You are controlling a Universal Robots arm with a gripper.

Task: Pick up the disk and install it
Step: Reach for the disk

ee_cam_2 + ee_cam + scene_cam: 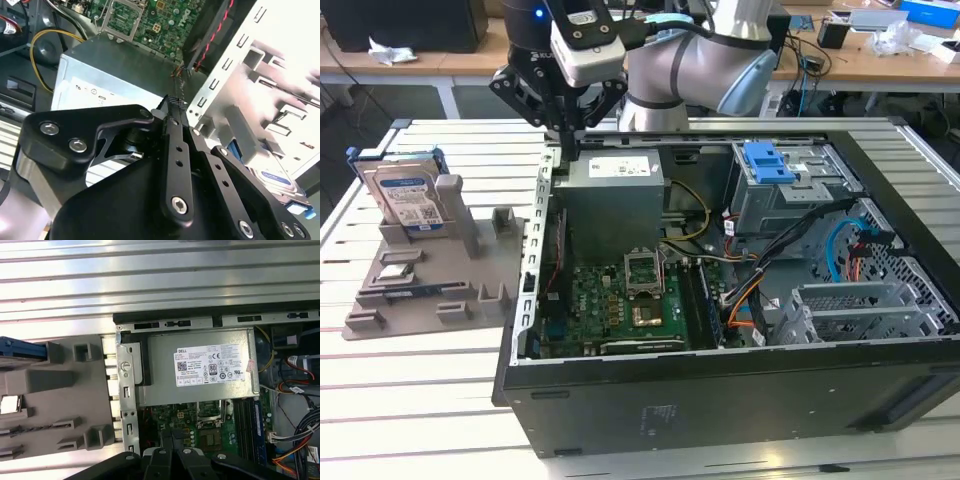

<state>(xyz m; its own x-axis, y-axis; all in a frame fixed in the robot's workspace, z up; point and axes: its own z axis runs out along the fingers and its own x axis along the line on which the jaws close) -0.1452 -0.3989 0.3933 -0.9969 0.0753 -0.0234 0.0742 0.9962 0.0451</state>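
The disk (406, 196), a silver drive with a blue-and-white label in a blue caddy, stands upright in a grey fixture (430, 285) on the exterior view's left. Its blue edge (20, 347) appears in the first wrist view, and its labelled face (276, 176) in the second wrist view. My gripper (566, 140) hangs above the rear left corner of the open computer case (720, 400), well to the right of the disk. Both wrist views show its black fingers (175, 150) closed together with nothing between them, tips (172, 437) over the power supply's edge.
A grey power-supply box (610, 195) sits directly under the gripper inside the case. The green motherboard (620, 300), cables and a metal drive bay with a blue tab (770, 165) occupy the rest of the case. The case stands on a slatted metal table (420, 400).
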